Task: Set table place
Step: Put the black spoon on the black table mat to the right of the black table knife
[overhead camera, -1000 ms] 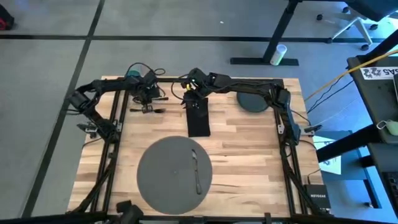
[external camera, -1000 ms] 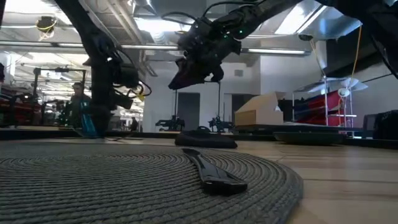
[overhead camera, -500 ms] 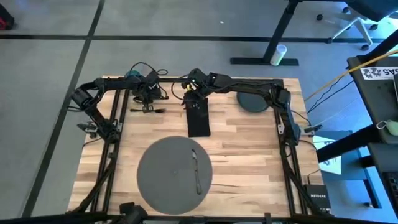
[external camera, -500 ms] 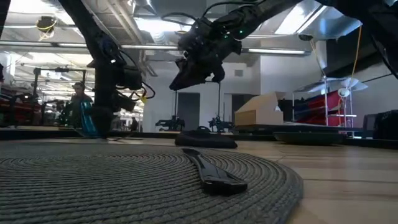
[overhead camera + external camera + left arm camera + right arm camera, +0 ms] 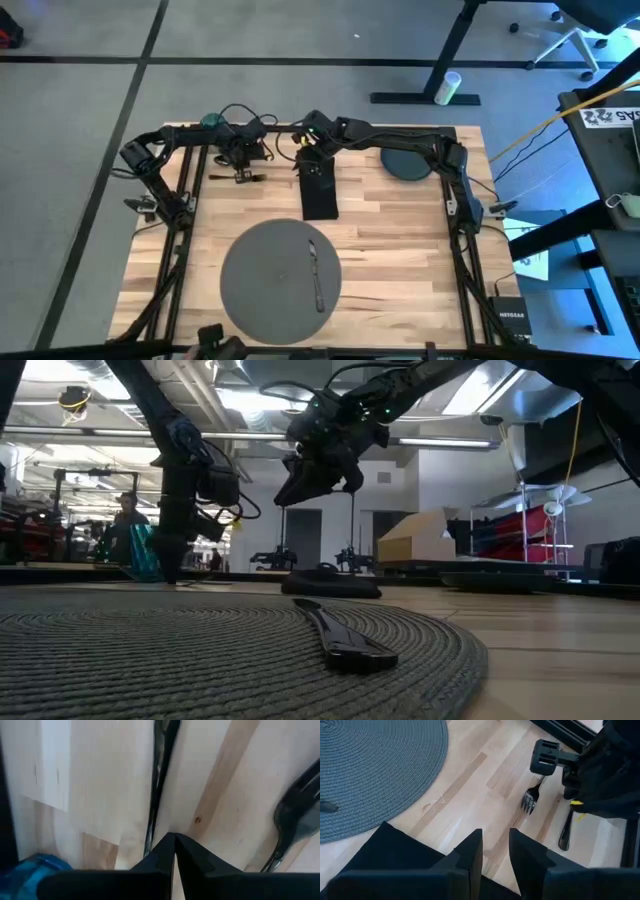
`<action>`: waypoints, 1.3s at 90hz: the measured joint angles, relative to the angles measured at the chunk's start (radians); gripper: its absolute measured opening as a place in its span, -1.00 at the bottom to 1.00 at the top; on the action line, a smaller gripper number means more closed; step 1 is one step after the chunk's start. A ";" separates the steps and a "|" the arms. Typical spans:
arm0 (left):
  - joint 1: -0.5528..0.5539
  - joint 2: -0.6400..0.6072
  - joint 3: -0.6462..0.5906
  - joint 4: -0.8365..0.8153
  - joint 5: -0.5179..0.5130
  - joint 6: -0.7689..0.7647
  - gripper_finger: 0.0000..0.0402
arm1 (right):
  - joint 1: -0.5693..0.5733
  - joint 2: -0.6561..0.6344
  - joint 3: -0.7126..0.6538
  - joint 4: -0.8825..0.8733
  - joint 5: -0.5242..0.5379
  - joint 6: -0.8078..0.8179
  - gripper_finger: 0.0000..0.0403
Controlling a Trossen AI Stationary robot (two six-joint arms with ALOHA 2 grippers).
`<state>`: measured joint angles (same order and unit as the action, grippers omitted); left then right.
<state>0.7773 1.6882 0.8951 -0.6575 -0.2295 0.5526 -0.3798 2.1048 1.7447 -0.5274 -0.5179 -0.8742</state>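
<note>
— Hovering where, the left hand [image 5: 173, 840]?
— Clenched empty, tips together, just beside the fork [image 5: 248, 177] on the bench [image 5: 400, 230].
— Right hand [image 5: 495, 847]?
— Slightly parted, empty, above the napkin [image 5: 318, 192].

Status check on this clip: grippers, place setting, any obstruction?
Left gripper shut, low at the fork, far edge. Right gripper slightly open above the napkin. Spoon on the mat; plate not yet placed. Nothing blocking.
</note>
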 joint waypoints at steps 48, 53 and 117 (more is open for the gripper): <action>0.035 0.000 0.000 0.035 0.031 0.051 -0.51 | 0.001 0.000 0.000 -0.007 -0.026 -0.008 -0.60; 0.049 -0.002 -0.003 0.050 0.036 0.053 -0.50 | 0.001 0.000 0.000 -0.007 -0.026 -0.008 -0.60; 0.036 0.000 0.061 -0.005 -0.077 0.024 -0.50 | 0.001 0.000 0.000 -0.037 -0.026 -0.021 -0.60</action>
<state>0.8137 1.6878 0.9562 -0.6624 -0.3067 0.5766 -0.3790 2.1048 1.7443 -0.5644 -0.5442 -0.8955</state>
